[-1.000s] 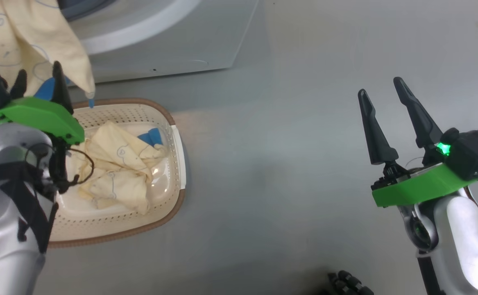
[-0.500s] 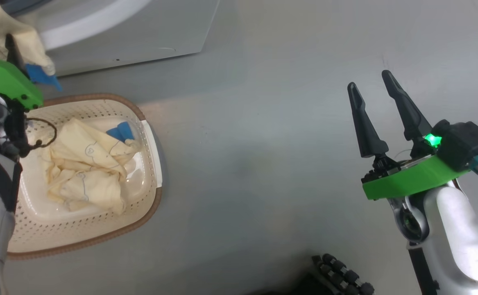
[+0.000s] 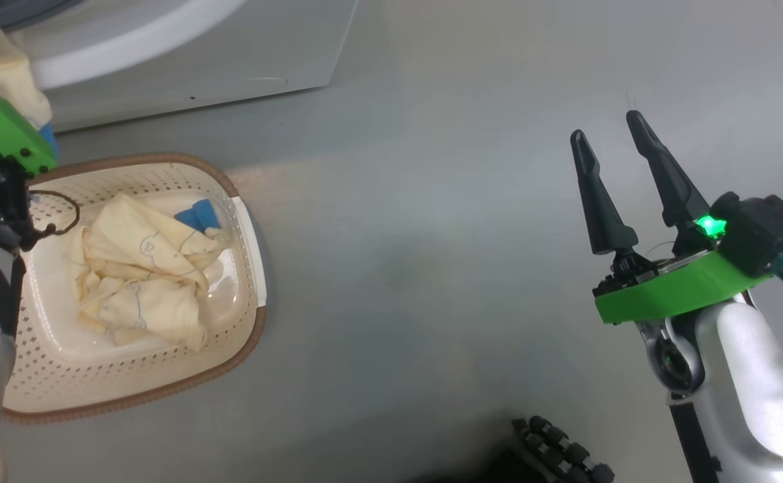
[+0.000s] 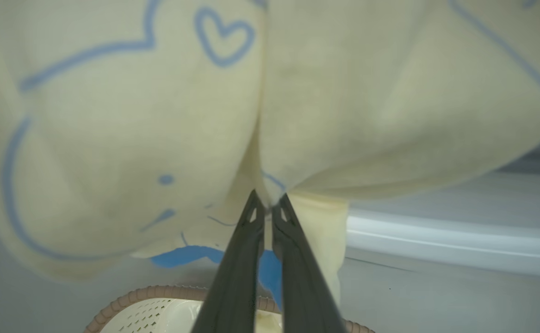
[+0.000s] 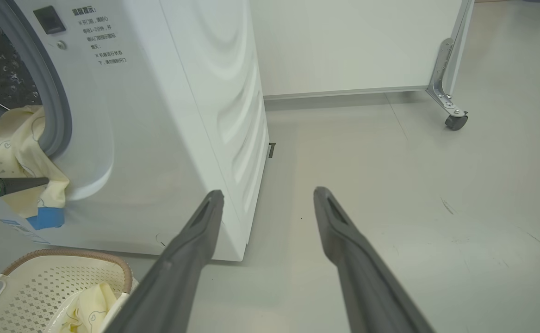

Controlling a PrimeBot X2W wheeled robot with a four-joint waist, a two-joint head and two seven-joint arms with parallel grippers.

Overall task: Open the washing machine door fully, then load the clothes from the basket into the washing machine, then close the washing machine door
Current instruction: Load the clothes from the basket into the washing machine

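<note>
A cream-yellow garment point(image 4: 126, 120) with blue outline drawings hangs out of the washing machine's point(image 5: 168, 115) mouth over the grey gasket point(image 5: 53, 97). My left gripper point(image 4: 268, 203) is shut, its tips pinching a fold of this garment just above the basket point(image 3: 129, 396). More of the clothes point(image 3: 143, 282) lie crumpled in the basket on the floor. Far to the right, my right gripper point(image 3: 607, 127) hangs open above the bare floor with nothing in it. The washing machine door is out of view.
The washing machine's white front panel point(image 3: 196, 60) runs along the top left of the head view. A white cabinet on a caster wheel point(image 5: 455, 122) stands behind the machine. A dark ribbed part point(image 3: 559, 456) shows at the bottom edge. Grey floor lies between the arms.
My left gripper has gone from open to shut on the hanging garment and moved down and left towards the machine's mouth. The head camera shifted early on. The right arm barely moved.
</note>
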